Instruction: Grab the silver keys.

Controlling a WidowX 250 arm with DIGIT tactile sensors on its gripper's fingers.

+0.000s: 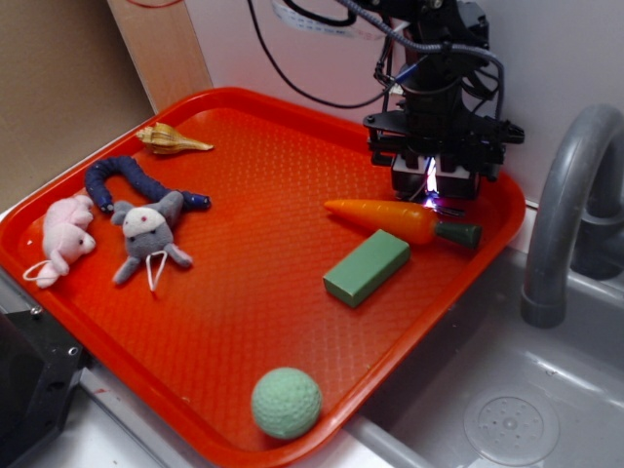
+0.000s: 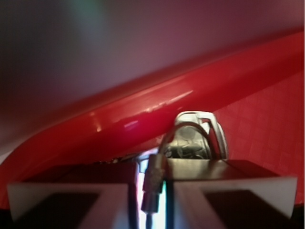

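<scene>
Roughly speaking, we judge the grab as almost made but not proven. Scanning the exterior view from the left, we pass a pink plush animal (image 1: 66,234), a grey plush rabbit (image 1: 149,237) with a blue fabric worm (image 1: 132,178) curled behind it, and a tan seashell (image 1: 172,141), all lying apart on the orange-red tray (image 1: 244,322). None of these concern us. Further along sit a green knitted ball (image 1: 287,402) near the front rim, a green block (image 1: 368,266), and a toy carrot (image 1: 402,220) just beyond the block.

At the far right corner of the tray we find our gripper (image 1: 436,192), lowered to the surface right behind the carrot's leafy end. The silver keys (image 2: 196,138) are hard to make out from outside; only a glint shows under the fingers. Our wrist view settles where they are: a key head and a loop of wire ring stand just ahead of the fingertips, close against the tray's raised rim, with a thin metal piece caught in the narrow slit between the pads (image 2: 71,200).

So we read the jaws as clenched on part of the key bunch, nearly touching each other. What is left, in our judgement, is confirming the hold by lifting; a grip on one thin piece could slip.
</scene>
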